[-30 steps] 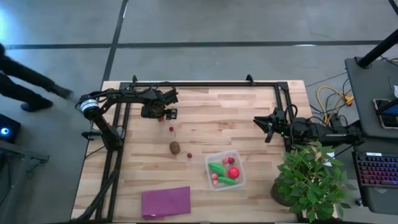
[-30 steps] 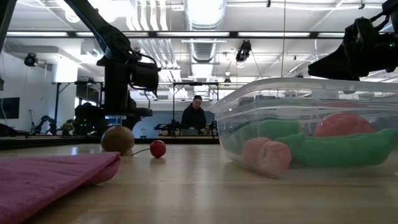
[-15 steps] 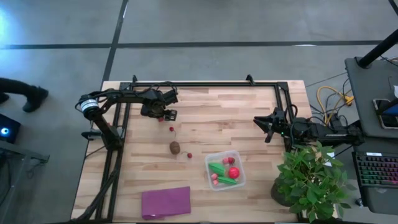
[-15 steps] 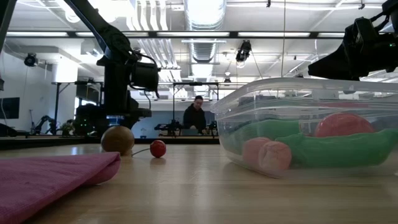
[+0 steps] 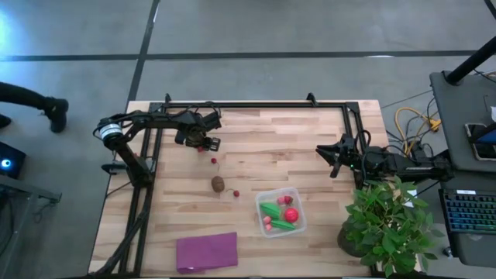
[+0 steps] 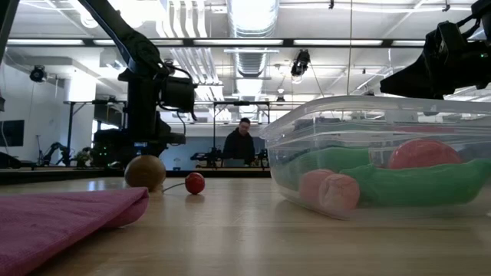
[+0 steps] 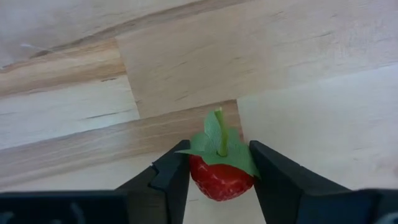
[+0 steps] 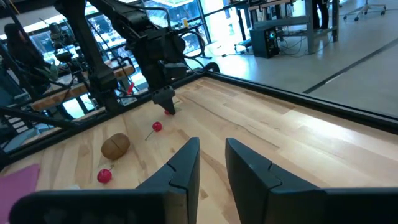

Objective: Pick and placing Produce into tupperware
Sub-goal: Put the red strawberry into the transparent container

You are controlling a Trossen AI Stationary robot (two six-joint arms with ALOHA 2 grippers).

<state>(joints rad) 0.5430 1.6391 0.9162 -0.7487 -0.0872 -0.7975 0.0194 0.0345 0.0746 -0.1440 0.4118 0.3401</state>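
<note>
My left gripper (image 5: 203,143) stands near the table's far left corner, shut on a small red strawberry (image 7: 221,176) with a green leafy cap. A brown kiwi (image 5: 218,184) lies on the table mid-left, with one red cherry (image 5: 235,193) beside it and another (image 5: 213,161) nearer the left gripper. The clear tupperware (image 5: 291,194) sits near the front centre and holds green pieces, a red ball and pink pieces. My right gripper (image 5: 325,157) hovers at the right side, open, touching nothing. My left gripper pinches the strawberry's red body (image 7: 205,177) between its two fingers, one on each side. The fingers (image 8: 166,99) come from above, pointing down. The green cap and stem (image 7: 219,140) stick out past the fingertips. Whether the berry touches the wood I cannot tell.
A purple sheet (image 5: 206,251) lies at the near left edge. A potted plant (image 5: 387,229) stands at the near right corner. A black frame rail (image 5: 256,104) runs along the far edge. Bare wood lies between the left gripper and the tupperware.
</note>
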